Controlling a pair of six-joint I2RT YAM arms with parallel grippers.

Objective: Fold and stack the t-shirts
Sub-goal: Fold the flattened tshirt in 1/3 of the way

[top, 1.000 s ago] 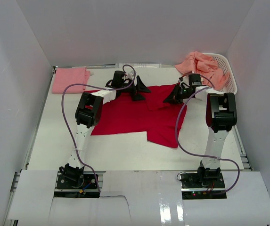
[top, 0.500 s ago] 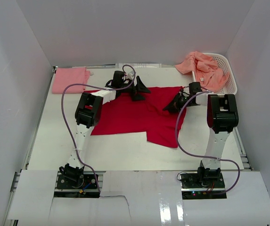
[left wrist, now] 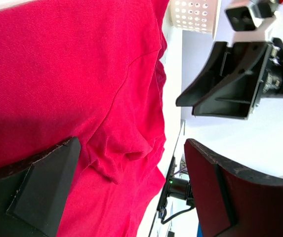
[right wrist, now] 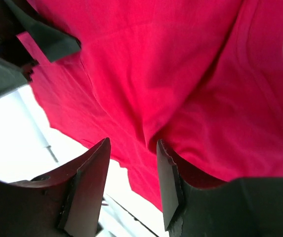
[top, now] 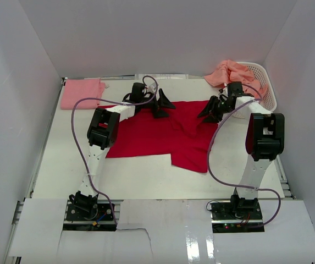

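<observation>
red t-shirt point(top: 157, 137) spread over the middle of the table point(top: 64, 165), rumpled toward the right. folded pink t-shirt point(top: 82, 93) at the far-left corner. salmon t-shirts point(top: 233, 76) heaped in the white basket point(top: 267, 91), far right. left gripper point(top: 162, 104) over the red cloth's far edge, jaws wide apart, empty. right gripper point(top: 212, 109) over the far-right corner, jaws apart, nothing pinched.

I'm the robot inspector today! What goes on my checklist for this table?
Surface: white table.
Job's things: red t-shirt spread mid-table; pink t-shirt folded, far left corner; salmon t-shirts heaped in the basket.
Clutter: the basket only.
Hands: left hand open over the red shirt's far edge; right hand open above its right side; neither holds cloth.
Cables: a purple cable loops from each arm.
Surroundings: plain white walls on three sides.
</observation>
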